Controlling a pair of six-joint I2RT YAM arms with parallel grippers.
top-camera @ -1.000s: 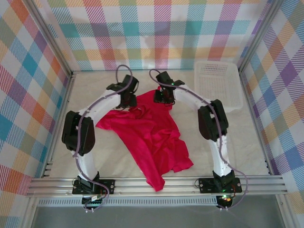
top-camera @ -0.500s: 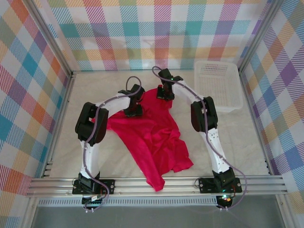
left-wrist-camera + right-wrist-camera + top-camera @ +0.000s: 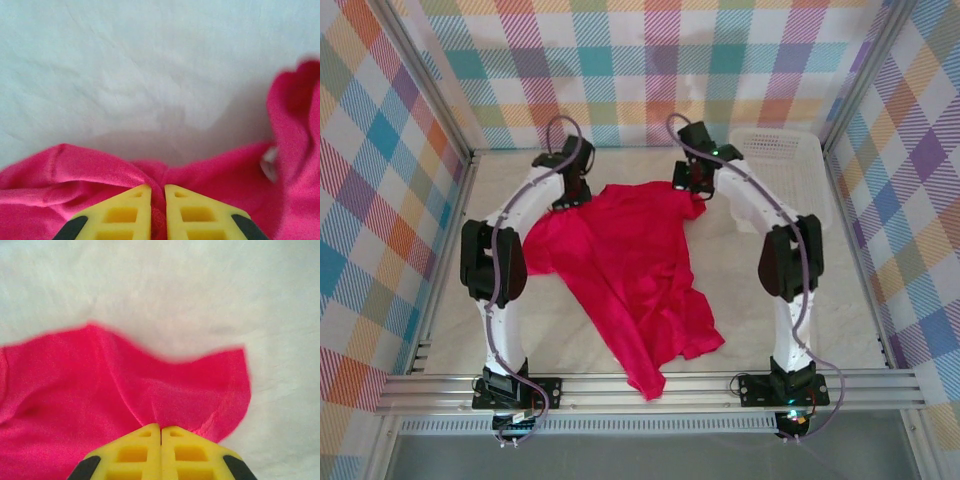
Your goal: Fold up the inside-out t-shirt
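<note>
At the left gripper (image 3: pixel 157 190), t-shirt (image 3: pixel 100 170) shows white tag (image 3: pixel 269 163).

You're in a robotics lab cell; aluminium rails (image 3: pixel 650 390) edge the bench (image 3: pixel 850 310); plaid panels (image 3: pixel 670 70) wall it in; left arm (image 3: pixel 492 270) and right arm (image 3: pixel 788 265) bolt to those rails.

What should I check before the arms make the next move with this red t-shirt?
1. Grip of the left gripper on the t-shirt, far edge: ok, shut on fabric.
2. Grip of the right gripper on that edge: ok, shut on fabric.
3. Fabric between the grippers spread out: ok.
4. Near part of the t-shirt flat: not ok, wrinkled and skewed.
5. Gap between the basket and the t-shirt: ok.
6. Layers pinched by each gripper: cannot tell.
</note>
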